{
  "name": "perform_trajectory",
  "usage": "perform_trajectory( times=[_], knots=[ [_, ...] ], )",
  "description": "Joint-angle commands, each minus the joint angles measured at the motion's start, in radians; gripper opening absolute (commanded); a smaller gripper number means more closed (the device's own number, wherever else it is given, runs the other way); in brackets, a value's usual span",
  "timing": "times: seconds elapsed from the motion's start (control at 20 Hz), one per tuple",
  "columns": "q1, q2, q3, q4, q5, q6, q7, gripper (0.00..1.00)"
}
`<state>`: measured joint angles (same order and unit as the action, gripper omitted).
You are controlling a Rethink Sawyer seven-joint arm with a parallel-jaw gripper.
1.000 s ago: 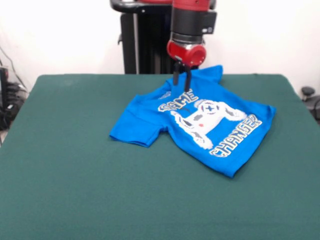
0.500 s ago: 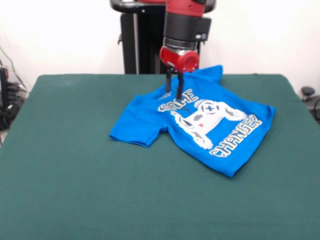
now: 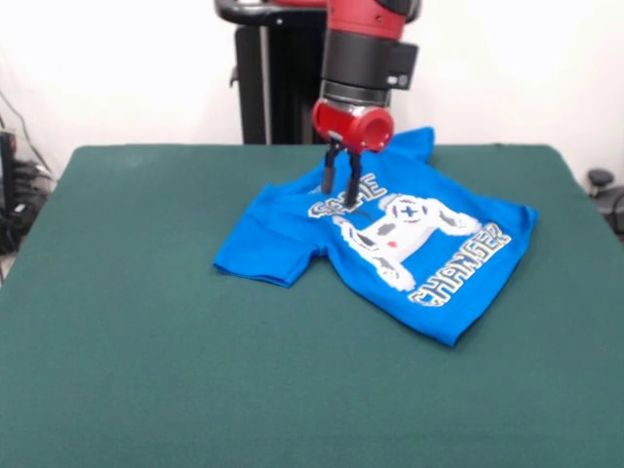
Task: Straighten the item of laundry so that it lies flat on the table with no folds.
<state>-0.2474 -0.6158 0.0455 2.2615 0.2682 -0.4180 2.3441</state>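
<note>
Hovering over the blue T-shirt's [image 3: 390,239] upper print, gripper [image 3: 341,190] parted, grasping nothing, green table [image 3: 146,322] beneath.

surface: green felt table [image 3: 146,370] | on it: blue T-shirt [image 3: 283,224], printed side up, seemingly folded at near sleeve

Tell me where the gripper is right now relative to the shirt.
In the front view the gripper hangs over the far part of the blue T-shirt, its tips at the "GAME" lettering just left of the white controller print, with the pedestal behind it.
</note>
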Motion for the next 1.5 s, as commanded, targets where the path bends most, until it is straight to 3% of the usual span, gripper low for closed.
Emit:
perform_trajectory(
  times=[0.05, 0.5, 1.05, 1.5],
  knots=[
    [0.024, 0.087, -0.001, -0.136, 0.070, 0.093, 0.105, 1.00],
    [-0.045, 0.169, 0.018, -0.148, -0.020, 0.052, 0.112, 1.00],
    [-0.125, 0.276, 0.065, -0.130, -0.192, -0.034, 0.138, 1.00],
    [-0.056, 0.299, -0.006, -0.134, -0.153, -0.131, 0.169, 1.00]
  ],
)
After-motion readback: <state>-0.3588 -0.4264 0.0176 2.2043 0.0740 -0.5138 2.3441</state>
